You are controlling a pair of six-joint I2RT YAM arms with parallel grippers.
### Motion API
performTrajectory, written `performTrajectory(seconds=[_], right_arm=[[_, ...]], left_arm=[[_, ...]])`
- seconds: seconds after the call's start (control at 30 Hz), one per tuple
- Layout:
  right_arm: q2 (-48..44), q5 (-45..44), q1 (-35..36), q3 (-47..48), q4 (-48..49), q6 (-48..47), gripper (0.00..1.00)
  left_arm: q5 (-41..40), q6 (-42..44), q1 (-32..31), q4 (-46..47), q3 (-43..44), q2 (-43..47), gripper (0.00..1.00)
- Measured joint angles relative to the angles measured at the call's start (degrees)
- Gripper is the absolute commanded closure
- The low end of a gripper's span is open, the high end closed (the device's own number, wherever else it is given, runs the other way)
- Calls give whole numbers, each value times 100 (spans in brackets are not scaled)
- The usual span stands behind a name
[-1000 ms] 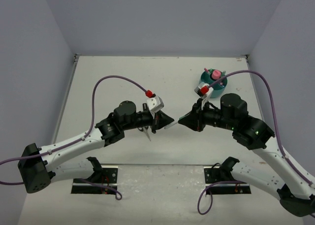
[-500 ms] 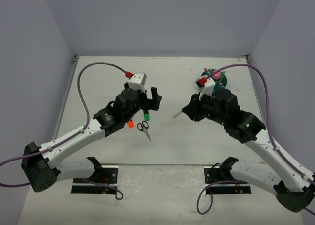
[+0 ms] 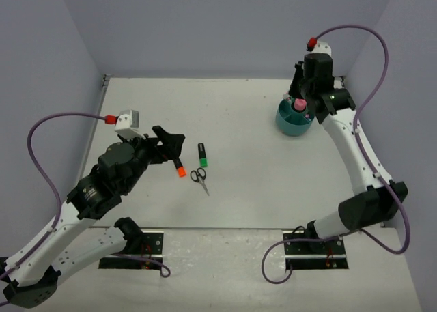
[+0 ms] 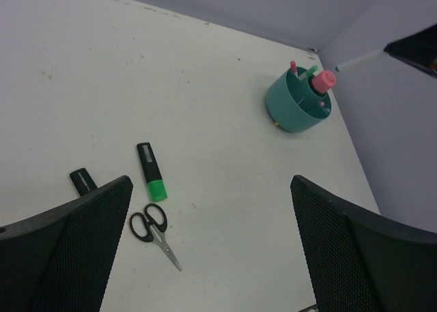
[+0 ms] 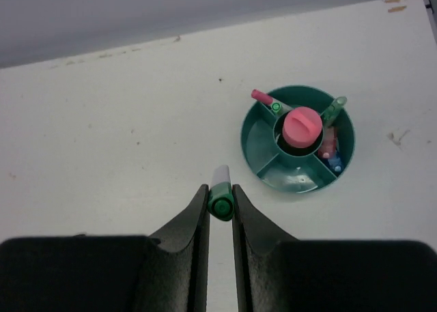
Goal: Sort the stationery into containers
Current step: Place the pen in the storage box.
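Note:
The round teal organizer (image 3: 295, 118) stands at the back right with a pink-capped bottle (image 5: 302, 126) in its centre well. Two pens and a small blue piece (image 5: 336, 164) sit in its ring compartments. High above and just short of it, my right gripper (image 5: 220, 204) is shut on a thin white pen with a green cap (image 5: 220, 189). Mid-table lie an orange highlighter (image 3: 179, 167), a green highlighter (image 4: 150, 172) and black-handled scissors (image 4: 155, 229). My left gripper (image 4: 210, 182) hovers open over them, holding nothing.
Grey walls close the table at the back and on both sides. The organizer (image 4: 299, 102) stands near the right wall. Two black mounting brackets (image 3: 133, 247) sit at the near edge.
My left gripper has opened and drawn back to the left, uncovering the highlighters. My right arm has swung from mid-table back over the organizer, carrying the pen.

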State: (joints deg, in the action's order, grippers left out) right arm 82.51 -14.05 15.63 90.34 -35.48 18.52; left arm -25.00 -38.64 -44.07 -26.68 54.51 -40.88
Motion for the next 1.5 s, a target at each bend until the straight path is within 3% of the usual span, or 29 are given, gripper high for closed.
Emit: performTrajectory(seconds=[0.2, 0.4, 0.6, 1.0, 1.2, 1.3, 1.5], right_arm=[[1737, -393, -234, 1445, -88, -287, 100], [2795, -659, -457, 2149, -278, -493, 100], [3288, -745, -651, 2825, -438, -632, 100], [3571, -713, -811, 2852, -563, -890, 99], [3715, -637, -968, 2693, -592, -889, 67], [3721, -592, -1013, 2631, -640, -873, 45], [3721, -468, -1028, 2545, -664, -800, 38]], left_arm=[[320, 135, 0, -567, -42, 360, 0], [342, 290, -4, -919, -461, 808, 0], [317, 375, -8, -1110, -819, 743, 0], [402, 433, -20, -1075, -943, 1141, 0], [394, 433, -20, -1075, -943, 1250, 0], [394, 433, -20, -1076, -943, 1224, 0], [394, 433, -20, -1075, -943, 1200, 0]])
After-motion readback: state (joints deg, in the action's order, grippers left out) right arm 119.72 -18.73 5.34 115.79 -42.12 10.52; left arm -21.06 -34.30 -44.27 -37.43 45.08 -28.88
